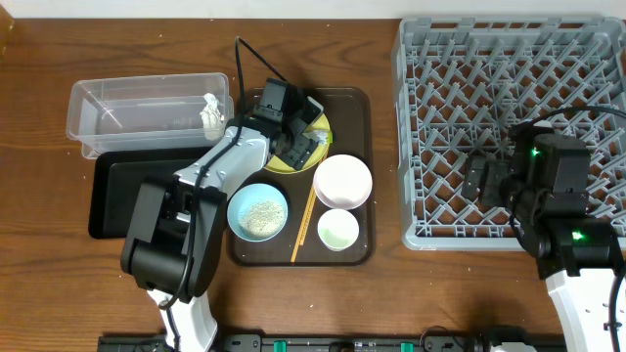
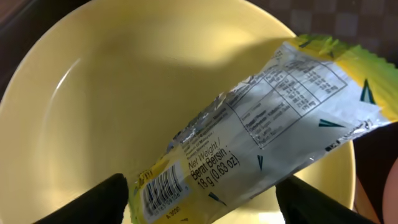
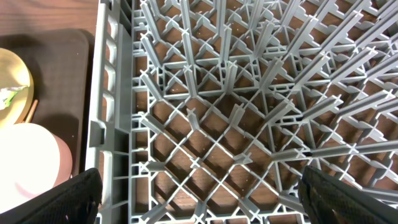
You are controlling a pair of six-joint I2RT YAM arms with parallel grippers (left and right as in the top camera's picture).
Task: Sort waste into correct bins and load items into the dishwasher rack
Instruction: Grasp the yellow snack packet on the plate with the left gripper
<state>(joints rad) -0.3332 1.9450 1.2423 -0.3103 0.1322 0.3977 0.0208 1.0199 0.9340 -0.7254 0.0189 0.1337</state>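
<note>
The green-and-yellow snack wrapper (image 2: 261, 124) lies on the round yellow plate (image 1: 324, 131), which also shows in the left wrist view (image 2: 112, 81). My left gripper (image 1: 301, 140) hangs low over the plate, open, with one finger on each side of the wrapper's barcode end (image 2: 202, 199). My right gripper (image 1: 484, 181) is open and empty above the grey dishwasher rack (image 1: 509, 59), near its left wall (image 3: 199, 199). The crumpled white tissue (image 1: 210, 112) sits in the clear tub (image 1: 137, 108). The light blue bowl (image 1: 258, 212) holds rice grains.
The dark brown serving tray (image 1: 360, 112) carries the plate, the white bowl (image 1: 342, 181), the small white cup (image 1: 338, 231) and the chopsticks (image 1: 305, 220). The shallow black tray (image 1: 122, 196) lies in front of the clear tub. The rack's upright pegs (image 3: 236, 115) stand below my right gripper.
</note>
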